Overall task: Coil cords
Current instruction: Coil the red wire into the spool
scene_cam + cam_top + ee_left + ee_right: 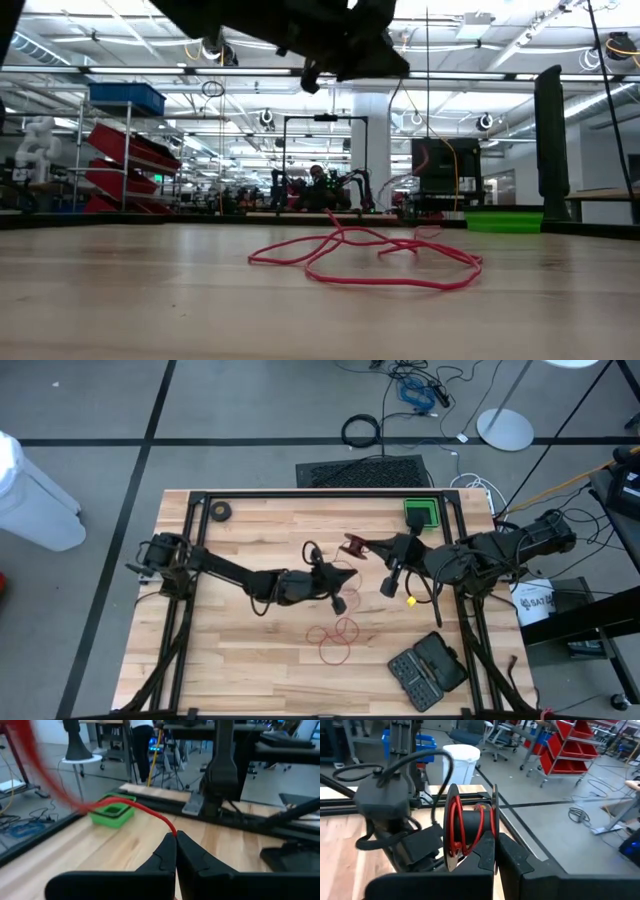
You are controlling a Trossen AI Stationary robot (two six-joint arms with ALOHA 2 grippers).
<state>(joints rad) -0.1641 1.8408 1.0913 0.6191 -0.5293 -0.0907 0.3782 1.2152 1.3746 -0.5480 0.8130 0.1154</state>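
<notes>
The thin red cord lies in loose loops (335,635) on the wood table near the front middle, seen flat on the tabletop in the low view (370,255). Above it, my left gripper (348,574) is shut on a raised stretch of the cord (125,807). My right gripper (372,546) is held high just right of centre, shut on the small reel (470,827), which has several red turns wound between its two discs. In the low view only my left gripper shows, as a dark shape at the top. My left gripper pinches a single strand of the red cord (170,827) at the very tips of its two fingers (165,855). The fingers point nearly level, toward the table's right side. From the pinch the cord rises away in a clear arc. My right gripper pinches the reel by the rim of one side disc (493,820) between its two fingers (482,855). The fingers come almost level from the table's right. The reel stands on edge, lifted clear of the table, with its wound cord (457,827) beside the fingers.
A green bin (421,512) stands at the far right. A small black ring-shaped roll (221,512) lies at the far left. An open black bit case (428,668) sits near the front right corner. Bare wood spreads left of the loops.
</notes>
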